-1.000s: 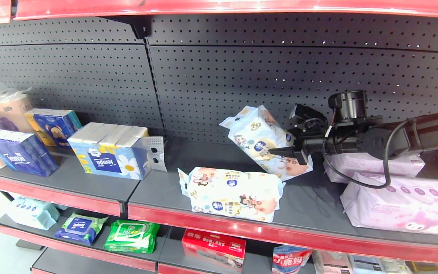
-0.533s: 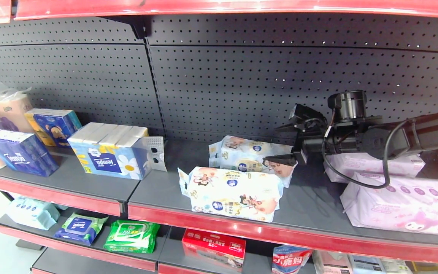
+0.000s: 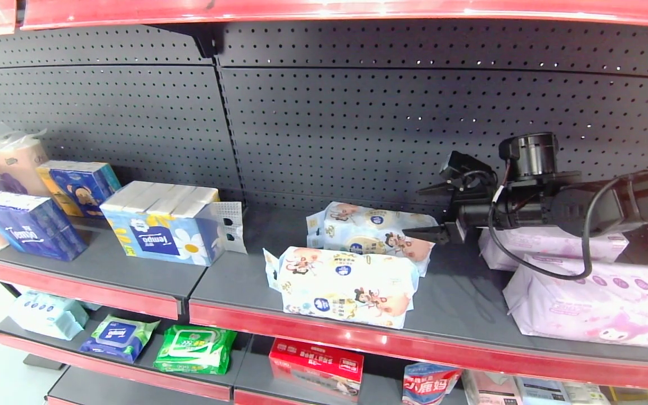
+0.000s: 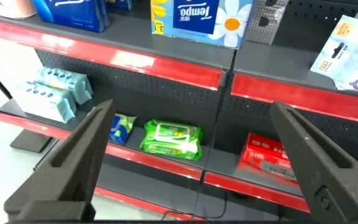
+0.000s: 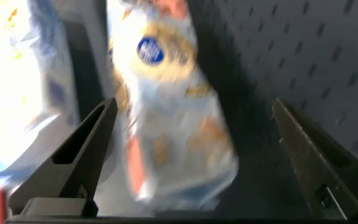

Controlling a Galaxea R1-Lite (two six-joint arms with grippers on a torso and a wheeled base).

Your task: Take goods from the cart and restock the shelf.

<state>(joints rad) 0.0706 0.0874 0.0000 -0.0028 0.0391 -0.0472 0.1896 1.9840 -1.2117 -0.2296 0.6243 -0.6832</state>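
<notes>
Now, right gripper (image 3: 424,212): released, its two dark fingers spread wide with nothing between them. It hangs low over the shelf board and points along it toward the robot's left.
Rear cartoon pack (image 3: 370,235): lying flat on the shelf (image 3: 464,304), just past the right gripper's fingertips, with its near end close by the lower finger. Whether the two touch cannot be told from the head view. In the right wrist view the pack (image 5: 166,106) lies ahead of the spread fingers, in line with the gap and clear of both.
Front cartoon pack (image 3: 346,288): flat on the same board, out toward the red front lip from the right gripper. It sits just in front of the rear cartoon pack.
Pink packs (image 3: 594,306): two of them behind the right gripper's fingertips, on the same board, beneath and beside the arm.
Daisy tissue pack (image 3: 161,225): well beyond the right gripper's fingertips, farther to the robot's left at the same level.
Left gripper (image 4: 191,155): released, fingers wide apart and holding nothing, facing the lower shelves.
Green wipes pack (image 4: 171,138): ahead of the left gripper, seen through the gap between its fingers, on a lower board.
Red box (image 4: 269,158): on that same lower level, ahead of the left gripper and near one of its fingers.
</notes>
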